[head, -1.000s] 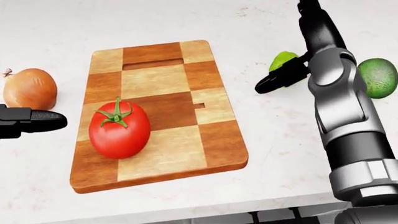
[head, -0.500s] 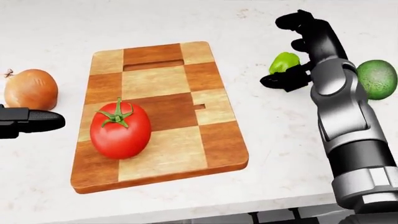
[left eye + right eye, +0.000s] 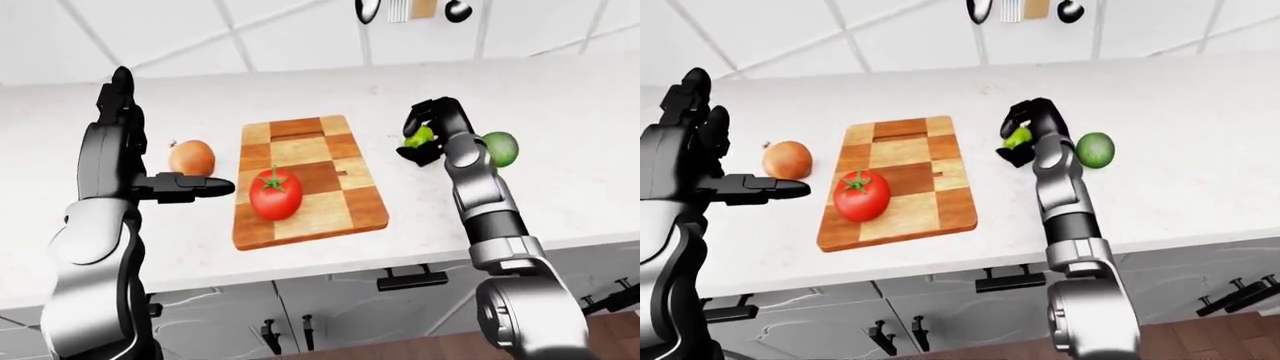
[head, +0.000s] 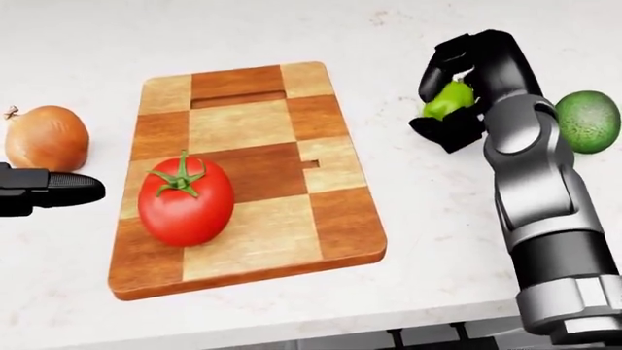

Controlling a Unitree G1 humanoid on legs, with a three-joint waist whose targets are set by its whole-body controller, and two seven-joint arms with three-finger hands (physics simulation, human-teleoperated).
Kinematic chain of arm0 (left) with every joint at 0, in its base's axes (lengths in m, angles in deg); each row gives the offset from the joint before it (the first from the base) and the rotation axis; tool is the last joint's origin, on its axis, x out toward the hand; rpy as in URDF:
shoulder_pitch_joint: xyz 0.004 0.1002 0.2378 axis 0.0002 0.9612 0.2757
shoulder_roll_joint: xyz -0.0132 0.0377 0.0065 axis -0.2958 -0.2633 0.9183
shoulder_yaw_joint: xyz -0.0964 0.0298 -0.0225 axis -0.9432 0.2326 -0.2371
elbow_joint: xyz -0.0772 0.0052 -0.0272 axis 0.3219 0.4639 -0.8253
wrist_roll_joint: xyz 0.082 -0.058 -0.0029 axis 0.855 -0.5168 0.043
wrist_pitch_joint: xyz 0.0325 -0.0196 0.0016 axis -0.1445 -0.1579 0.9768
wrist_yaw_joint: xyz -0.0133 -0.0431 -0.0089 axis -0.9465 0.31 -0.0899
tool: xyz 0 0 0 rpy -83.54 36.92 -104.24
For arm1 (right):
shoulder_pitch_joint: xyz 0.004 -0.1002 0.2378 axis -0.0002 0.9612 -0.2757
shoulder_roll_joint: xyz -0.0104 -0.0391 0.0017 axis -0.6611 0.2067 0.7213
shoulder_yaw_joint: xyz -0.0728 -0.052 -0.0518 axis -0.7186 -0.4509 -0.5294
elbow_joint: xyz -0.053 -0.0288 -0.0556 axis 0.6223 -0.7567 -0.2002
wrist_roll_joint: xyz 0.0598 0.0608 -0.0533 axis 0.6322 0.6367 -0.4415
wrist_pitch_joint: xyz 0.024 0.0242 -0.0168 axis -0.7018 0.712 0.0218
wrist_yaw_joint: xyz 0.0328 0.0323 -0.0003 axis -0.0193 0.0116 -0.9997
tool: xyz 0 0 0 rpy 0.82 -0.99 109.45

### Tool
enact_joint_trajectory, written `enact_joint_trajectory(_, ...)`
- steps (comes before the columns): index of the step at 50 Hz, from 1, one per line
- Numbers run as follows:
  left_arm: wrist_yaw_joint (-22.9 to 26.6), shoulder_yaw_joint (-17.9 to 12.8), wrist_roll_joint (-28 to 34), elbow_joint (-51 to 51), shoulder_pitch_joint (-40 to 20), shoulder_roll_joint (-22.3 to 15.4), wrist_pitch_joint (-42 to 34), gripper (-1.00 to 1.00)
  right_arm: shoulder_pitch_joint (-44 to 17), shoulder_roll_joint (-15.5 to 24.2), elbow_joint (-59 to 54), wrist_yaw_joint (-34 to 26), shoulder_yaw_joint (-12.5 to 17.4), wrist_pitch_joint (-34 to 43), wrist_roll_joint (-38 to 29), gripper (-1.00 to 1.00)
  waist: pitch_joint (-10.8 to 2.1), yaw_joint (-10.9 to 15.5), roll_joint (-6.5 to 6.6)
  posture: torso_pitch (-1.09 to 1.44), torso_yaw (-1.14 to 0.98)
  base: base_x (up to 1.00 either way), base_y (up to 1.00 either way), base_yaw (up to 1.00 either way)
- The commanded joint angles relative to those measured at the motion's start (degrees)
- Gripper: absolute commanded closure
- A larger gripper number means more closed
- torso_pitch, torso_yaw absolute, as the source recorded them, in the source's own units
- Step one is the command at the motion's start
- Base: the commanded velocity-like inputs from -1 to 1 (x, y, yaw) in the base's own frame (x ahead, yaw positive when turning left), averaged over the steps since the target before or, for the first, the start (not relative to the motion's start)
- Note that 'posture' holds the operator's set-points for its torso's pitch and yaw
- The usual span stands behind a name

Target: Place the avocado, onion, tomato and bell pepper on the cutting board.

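Now right hand (image 4: 455,95) round bell pepper (image 4: 448,98)

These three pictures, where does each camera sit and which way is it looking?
Head view: on the robot's head, tilted down at the cutting board with the tomato; right hand closed round the bell pepper, left fingertip only.
Left-eye view: on the head, looking outward over the counter; both arms, left hand open.
Right-eye view: same, shifted sideways.
All share the board, onion and avocado.
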Motion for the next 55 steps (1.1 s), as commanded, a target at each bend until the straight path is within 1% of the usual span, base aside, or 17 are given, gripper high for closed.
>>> enact_joint_trajectory(1, -0.23, -0.59, 0.32, -1.67, -1.25, -0.71, 1.66, -1.00, -2.39, 0.41, 4.90, -0.64, 0.18, 0.13, -0.34, 1.00, -1.60, 0.04, 0.03, 0.00, 0.00, 0.00, 0.00, 0.00)
enact_joint_trajectory(8, 0.02, -0.61, 0.60, -1.51, -1.00, -0.64, 1.95, -1.00, -3.02, -2.13, 15.10, -5.27, -0.80, 4.94, -1.25, 1.00, -1.41, 0.02, 0.26, 0.00, 0.00, 0.00, 0.00, 0.00)
enact_joint_trajectory(11, 0.17, -0.70, 0.58, -1.62, -1.01, -0.63, 1.89, -1.00, -3.06, -4.46, 21.18, -8.52, -1.70, 8.06, -1.06, 1.00, -1.27, -0.04, 0.40, 0.00, 0.00, 0.00, 0.00, 0.00)
enact_joint_trajectory(14, 0.17, -0.65, 0.71, -1.56, -0.88, -0.63, 1.98, -1.00, -3.52, -6.35, 24.06, -10.07, -2.28, 9.71, -0.61, 1.00, -1.19, -0.15, 0.54, 0.00, 0.00, 0.00, 0.00, 0.00)
enact_joint_trajectory(19, 0.23, -0.55, 0.74, -1.39, -0.85, -0.55, 2.15, -1.00, -3.08, -11.03, 28.60, -12.17, -3.89, 12.43, 1.89, 1.00, -1.18, -0.25, 0.72, 0.00, 0.00, 0.00, 0.00, 0.00)
enact_joint_trajectory(22, 0.25, -0.51, 0.80, -1.40, -0.86, -0.50, 2.13, -1.00, -4.50, -12.63, 26.09, -11.80, -4.97, 10.99, 2.47, 1.00, -1.22, -0.36, 0.91, 0.00, 0.00, 0.00, 0.00, 0.00)
enact_joint_trajectory(26, 0.28, -0.49, 0.84, -1.35, -0.90, -0.55, 2.11, -1.00, -7.50, -14.15, 20.89, -10.70, -5.43, 8.31, 2.97, 1.00, -1.26, -0.49, 1.22, 0.00, 0.00, 0.00, 0.00, 0.00)
enact_joint_trajectory(32, 0.27, -0.36, 0.84, -1.22, -1.08, -0.43, 2.19, -1.00, -8.79, -16.37, 16.36, -9.52, -6.14, 5.46, 3.76, 1.00, -1.16, -0.54, 1.53, 0.00, 0.00, 0.00, 0.00, 0.00)
enact_joint_trajectory(38, 0.30, -0.30, 1.00, -1.11, -1.02, -0.48, 2.23, -1.00, -8.97, -18.46, 14.98, -9.01, -6.91, 4.41, 4.31, 1.00, -1.20, -0.65, 1.76, 0.00, 0.00, 0.00, 0.00, 0.00)
enact_joint_trajectory(40, 0.27, -0.36, 0.97, -1.00, -0.97, -0.35, 2.39, -1.00, -7.75, -19.69, 15.60, -9.29, -7.66, 4.54, 4.10, 1.00, -1.19, -0.64, 1.82, 0.00, 0.00, 0.00, 0.00, 0.00)
enact_joint_trajectory(47, 0.39, -0.32, 1.05, -0.91, -1.01, -0.44, 2.40, -1.00, -7.81, -19.82, 13.92, -9.39, -7.72, 3.56, 3.34, 1.00, -1.18, -0.66, 1.92, 0.00, 0.00, 0.00, 0.00, 0.00)
enact_joint_trajectory(51, 0.48, -0.64, 0.96, -1.30, -0.94, -0.56, 2.12, -1.00, -8.07, -19.69, 12.31, -9.14, -7.65, 3.04, 2.78, 0.80, -1.16, -0.65, 1.94, 0.00, 0.00, 0.00, 0.00, 0.00)
enact_joint_trajectory(52, 0.49, -0.61, 0.96, -1.29, -0.90, -0.56, 2.14, -1.00, -8.29, -19.63, 11.49, -8.85, -7.50, 2.64, 2.73, 0.79, -1.16, -0.67, 1.94, 0.00, 0.00, 0.00, 0.00, 0.00)
enact_joint_trajectory(55, 0.55, -0.71, 0.90, -1.36, -0.88, -0.61, 2.11, -1.00, -8.68, -19.52, 10.81, -8.49, -7.43, 2.57, 2.44, 0.67, -1.18, -0.70, 1.97, 0.00, 0.00, 0.00, 0.00, 0.00)
